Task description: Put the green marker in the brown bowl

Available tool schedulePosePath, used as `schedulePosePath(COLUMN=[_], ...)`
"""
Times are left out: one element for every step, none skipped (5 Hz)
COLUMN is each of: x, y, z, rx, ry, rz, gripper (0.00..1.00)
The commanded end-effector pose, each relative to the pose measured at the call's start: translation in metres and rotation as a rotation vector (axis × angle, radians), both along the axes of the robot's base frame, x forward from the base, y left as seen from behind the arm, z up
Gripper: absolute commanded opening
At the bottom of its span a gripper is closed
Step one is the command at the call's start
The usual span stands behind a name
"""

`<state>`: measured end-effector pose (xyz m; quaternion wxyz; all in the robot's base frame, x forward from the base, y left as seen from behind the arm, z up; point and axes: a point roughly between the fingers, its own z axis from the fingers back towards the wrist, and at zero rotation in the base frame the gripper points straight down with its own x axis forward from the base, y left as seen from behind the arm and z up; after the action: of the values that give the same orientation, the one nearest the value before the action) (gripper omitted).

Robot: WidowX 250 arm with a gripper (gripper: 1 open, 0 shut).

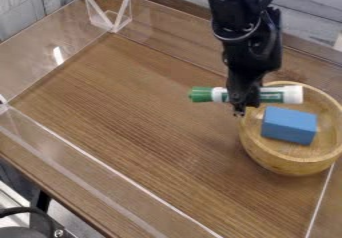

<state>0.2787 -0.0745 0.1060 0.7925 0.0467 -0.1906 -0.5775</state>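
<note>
The green marker (214, 94) hangs level above the table, its dark green cap pointing left and its white end (286, 90) reaching over the rim of the brown bowl (265, 147). My black gripper (242, 100) comes down from above and is shut on the marker's middle. The round light-brown wooden bowl sits at the right of the table with a blue rectangular block (289, 124) lying inside it. The gripper stands right at the bowl's left rim.
Clear acrylic walls (80, 162) fence the wooden table (120, 102) on the left and front. A clear triangular stand (107, 12) sits at the back left corner. The table's edge drops off at the bottom left.
</note>
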Motion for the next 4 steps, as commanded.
schedulePosePath(x=[0.0046,0.0042,0.0041,0.0042], y=[-0.0038,-0.0056,-0.0072,-0.0088], z=[0.0168,0.0171,0.0169,0.0167], rx=[-0.017,-0.021,-0.024,-0.027], ry=[-0.065,-0.066,-0.066,-0.067], rz=[-0.012,-0.016,-0.020,-0.025], gripper=[0.00,0.00,0.00,0.00])
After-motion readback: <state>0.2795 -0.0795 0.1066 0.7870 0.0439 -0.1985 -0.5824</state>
